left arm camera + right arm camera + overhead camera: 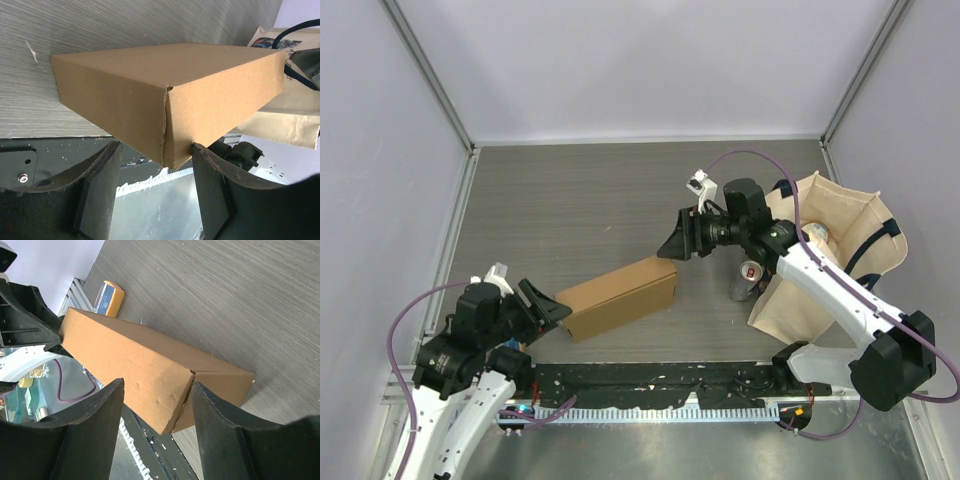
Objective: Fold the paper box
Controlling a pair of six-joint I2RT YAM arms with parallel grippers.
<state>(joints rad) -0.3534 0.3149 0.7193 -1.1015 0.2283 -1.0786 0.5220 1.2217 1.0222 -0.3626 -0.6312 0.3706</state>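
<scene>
Closed paper box (150, 365), near corner between spread right tool (157, 390) fingers; packet (110, 299) behind.

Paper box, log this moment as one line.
paper box: folded shut, lying flat | left gripper: open, at its left end | right gripper: open, at its right end

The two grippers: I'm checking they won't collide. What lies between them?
The paper box lies between the left gripper and the right gripper, one end toward each. The top external view shows this best.

The brown paper box (620, 297) is folded shut, lying diagonally.
</scene>
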